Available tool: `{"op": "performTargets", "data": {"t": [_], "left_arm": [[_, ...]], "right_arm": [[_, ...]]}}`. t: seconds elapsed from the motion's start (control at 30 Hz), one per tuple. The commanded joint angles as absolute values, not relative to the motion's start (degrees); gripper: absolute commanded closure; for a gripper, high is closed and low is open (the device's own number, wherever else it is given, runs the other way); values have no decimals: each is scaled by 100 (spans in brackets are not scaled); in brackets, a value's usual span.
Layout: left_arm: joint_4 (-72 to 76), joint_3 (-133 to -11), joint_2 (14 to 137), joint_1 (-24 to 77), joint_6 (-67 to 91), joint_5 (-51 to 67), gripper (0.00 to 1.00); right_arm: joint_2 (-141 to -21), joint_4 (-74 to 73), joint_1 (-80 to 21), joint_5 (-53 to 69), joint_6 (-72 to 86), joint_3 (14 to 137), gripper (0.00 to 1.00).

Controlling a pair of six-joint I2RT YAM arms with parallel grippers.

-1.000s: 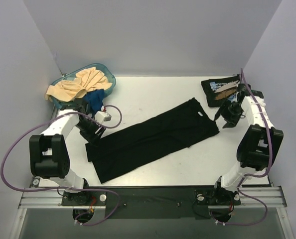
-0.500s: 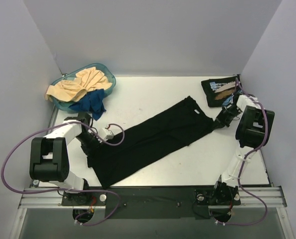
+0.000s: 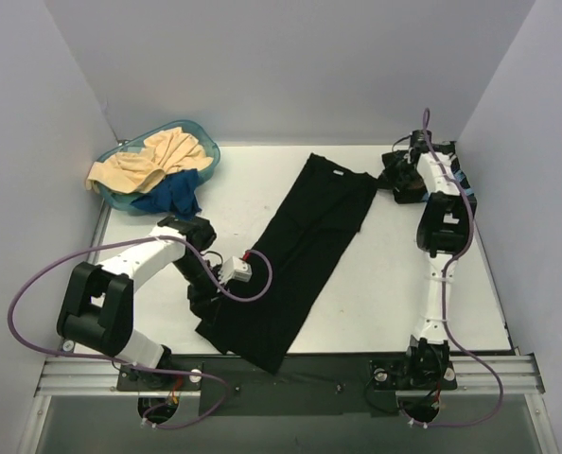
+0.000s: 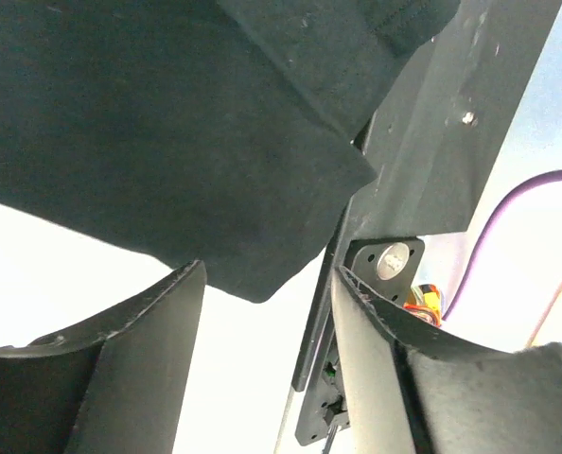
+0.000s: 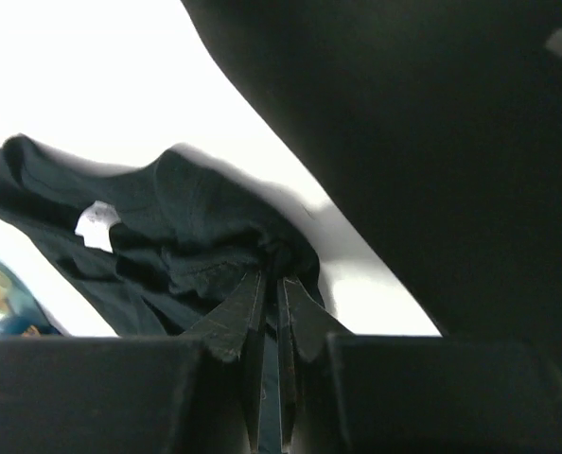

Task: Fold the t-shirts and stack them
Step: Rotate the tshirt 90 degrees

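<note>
The plain black t-shirt (image 3: 305,246), folded into a long strip, runs diagonally from the back centre to the table's front edge. My right gripper (image 3: 389,178) (image 5: 279,270) is shut on a bunched fold of it (image 5: 215,255) at the far right corner, near its white label (image 5: 96,225). My left gripper (image 3: 208,298) (image 4: 267,274) stands open at the strip's near-left end. The shirt's corner (image 4: 253,265) lies just beyond the fingertips, ungripped. The printed t-shirt at the back right is mostly hidden under the right arm.
A teal basin (image 3: 205,142) at the back left holds a beige t-shirt (image 3: 153,156), and a dark blue t-shirt (image 3: 172,194) spills over its front. The dark front rail (image 4: 432,161) lies right beside the left gripper. Walls close in on three sides.
The black t-shirt has swung from lying crosswise to running front to back. The right gripper closed on its end and drew it back. The left gripper dragged the other end forward, then opened.
</note>
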State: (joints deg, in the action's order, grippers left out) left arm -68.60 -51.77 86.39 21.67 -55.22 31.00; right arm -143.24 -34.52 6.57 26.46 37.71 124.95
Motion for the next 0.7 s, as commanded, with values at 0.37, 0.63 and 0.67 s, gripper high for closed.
{"op": "performTargets", "data": {"t": [0.37,0.63,0.67], "left_arm": [[-6031,-5010,7919,2197,-4298,2955,31],[-5063,-4887,7858,2206,-3964,2821,33],[-4932,-4817,7814,2215,-3955,2839,33]], "right_arm": [[-14644,-1239,272,2488,5152,13413,49],[-12298,-2389,212,1196,4027,11825,10],[-11774,-2608,141,1100,3851,11595,9]]}}
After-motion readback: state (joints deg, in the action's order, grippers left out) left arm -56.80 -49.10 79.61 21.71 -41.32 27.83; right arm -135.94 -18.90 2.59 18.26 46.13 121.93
